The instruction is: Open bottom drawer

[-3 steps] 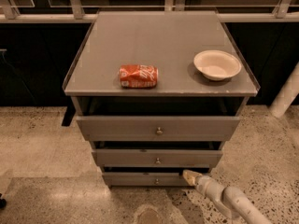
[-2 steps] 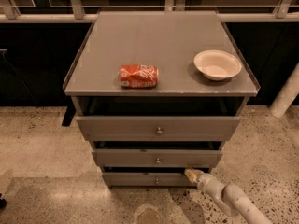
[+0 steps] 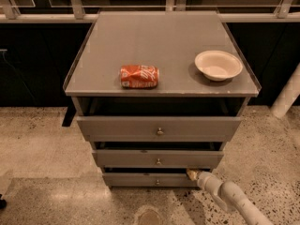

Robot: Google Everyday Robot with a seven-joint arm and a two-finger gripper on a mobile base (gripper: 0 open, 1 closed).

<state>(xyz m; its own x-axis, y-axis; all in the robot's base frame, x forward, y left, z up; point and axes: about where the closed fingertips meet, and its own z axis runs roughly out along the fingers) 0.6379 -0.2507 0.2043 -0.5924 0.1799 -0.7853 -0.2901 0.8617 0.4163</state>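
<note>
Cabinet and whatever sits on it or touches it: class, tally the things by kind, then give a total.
Grey drawers: 3 (top drawer, middle drawer, bottom drawer)
Crushed red can: 1
White bowl: 1
Gripper, at the bottom drawer's upper right corner: 1
Total: 6

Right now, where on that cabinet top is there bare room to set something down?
The back half of the cabinet top, behind the red can and the white bowl, is bare, as are the left front corner and the strip between can and bowl. Crowded low down: the gripper sits at the right end of the bottom drawer.
</note>
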